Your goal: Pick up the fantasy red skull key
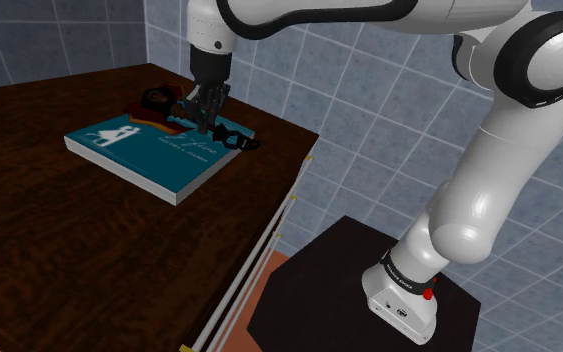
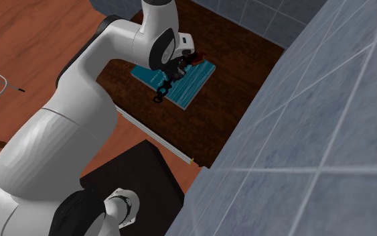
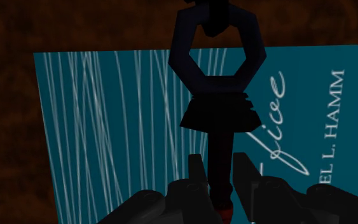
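Plainly, the dark, slender key with a 6-sided ring at 1 end sat over the teal hardback book. Its shaft ran back between the gripper's 2 black fingers, which had closed on that shaft. A spot of red showed low down between the fingers; the rest read as near black.

By its look I judged the key light, rigid and thin, and likely smooth, so it could twist or slide in a narrow pinch. The straight shaft, just behind the flared collar below the ring, seemed the soundest place to hold, and that was roughly where the fingers were.

The book lay flat on the dark brown wooden bench, near the corner by the blue-grey tiled wall.

Whether the key had cleared the cover I could not tell. The skull end was hidden under the gripper. In the shoulder view a dark red shape just past the book, left of the gripper, was too murky to name. The book's title was cut off.
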Controlling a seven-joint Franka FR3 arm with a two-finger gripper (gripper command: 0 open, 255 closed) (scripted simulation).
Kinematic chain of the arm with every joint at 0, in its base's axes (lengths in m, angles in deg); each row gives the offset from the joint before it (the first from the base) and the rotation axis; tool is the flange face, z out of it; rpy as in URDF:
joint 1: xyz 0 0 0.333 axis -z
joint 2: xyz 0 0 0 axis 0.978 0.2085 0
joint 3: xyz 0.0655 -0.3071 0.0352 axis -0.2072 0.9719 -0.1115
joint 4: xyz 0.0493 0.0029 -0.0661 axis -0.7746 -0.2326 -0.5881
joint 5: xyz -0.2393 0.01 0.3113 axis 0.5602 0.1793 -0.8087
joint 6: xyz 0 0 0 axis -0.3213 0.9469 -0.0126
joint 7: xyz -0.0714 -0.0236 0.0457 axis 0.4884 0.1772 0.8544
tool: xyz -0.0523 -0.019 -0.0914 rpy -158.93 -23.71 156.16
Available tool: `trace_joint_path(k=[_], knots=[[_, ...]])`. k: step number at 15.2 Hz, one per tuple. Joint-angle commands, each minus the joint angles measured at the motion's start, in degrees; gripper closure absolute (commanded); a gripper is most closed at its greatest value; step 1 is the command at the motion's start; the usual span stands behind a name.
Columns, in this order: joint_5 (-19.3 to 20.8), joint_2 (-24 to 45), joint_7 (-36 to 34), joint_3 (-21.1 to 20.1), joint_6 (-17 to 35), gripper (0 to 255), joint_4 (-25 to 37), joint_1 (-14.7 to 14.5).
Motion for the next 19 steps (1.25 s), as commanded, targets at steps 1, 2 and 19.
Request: trace_joint_path(k=[1,2,19], knots=[[0.0,0.0,0.0,0.0,0.0,255,0.0,0.0],[0.0,0.0,0.1,0.0,0.0,255,-0.1,0.0],[0.1,0.5,0.2,-0.2,-11.8,255,12.2,-0.4]])
